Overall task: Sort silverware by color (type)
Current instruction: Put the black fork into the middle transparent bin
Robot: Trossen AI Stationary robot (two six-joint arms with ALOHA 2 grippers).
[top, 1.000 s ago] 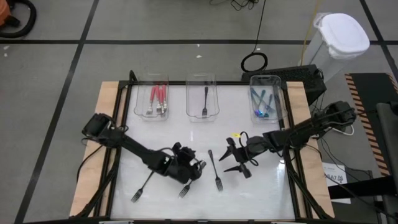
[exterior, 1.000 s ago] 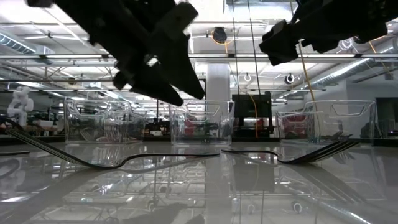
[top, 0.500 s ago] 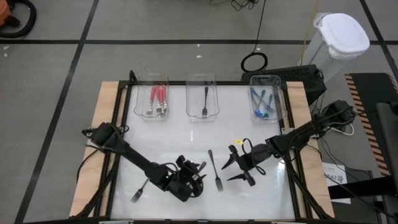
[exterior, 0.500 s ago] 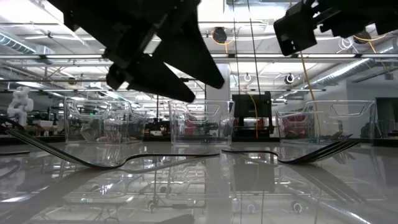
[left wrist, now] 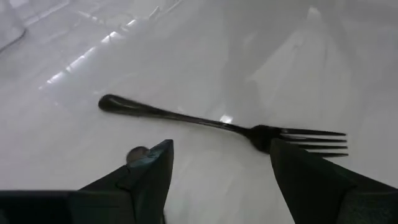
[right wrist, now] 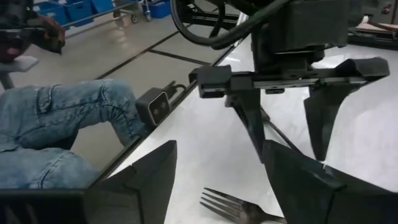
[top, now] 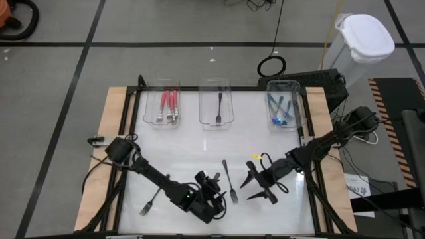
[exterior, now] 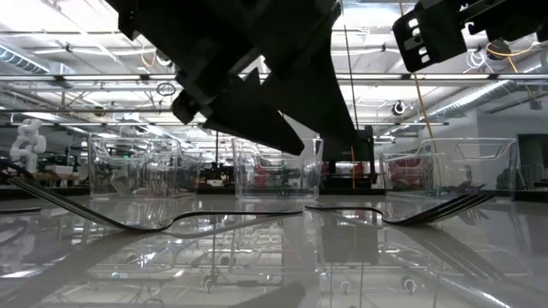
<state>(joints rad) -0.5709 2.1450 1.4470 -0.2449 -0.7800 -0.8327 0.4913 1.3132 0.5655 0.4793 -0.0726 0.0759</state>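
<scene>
Left end effector (top: 211,194): seen spread apart, nothing held, low centre of the high view, above a black-handled fork (left wrist: 224,124) lying flat on the tabletop (top: 265,143). Right end effector (top: 260,188): fingers parted, empty, just right of that fork. A second fork (top: 150,201) is found lower left. Three clear trays (top: 216,104) along the top edge hold sorted red, black and blue forks.

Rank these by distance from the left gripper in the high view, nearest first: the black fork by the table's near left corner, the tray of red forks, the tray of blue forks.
From the left gripper, open, low over the table's near middle:
1. Black fork, lying loose to its left near the front edge.
2. Tray of red forks, far left of the tray row.
3. Tray of blue forks, far right of the row.
</scene>
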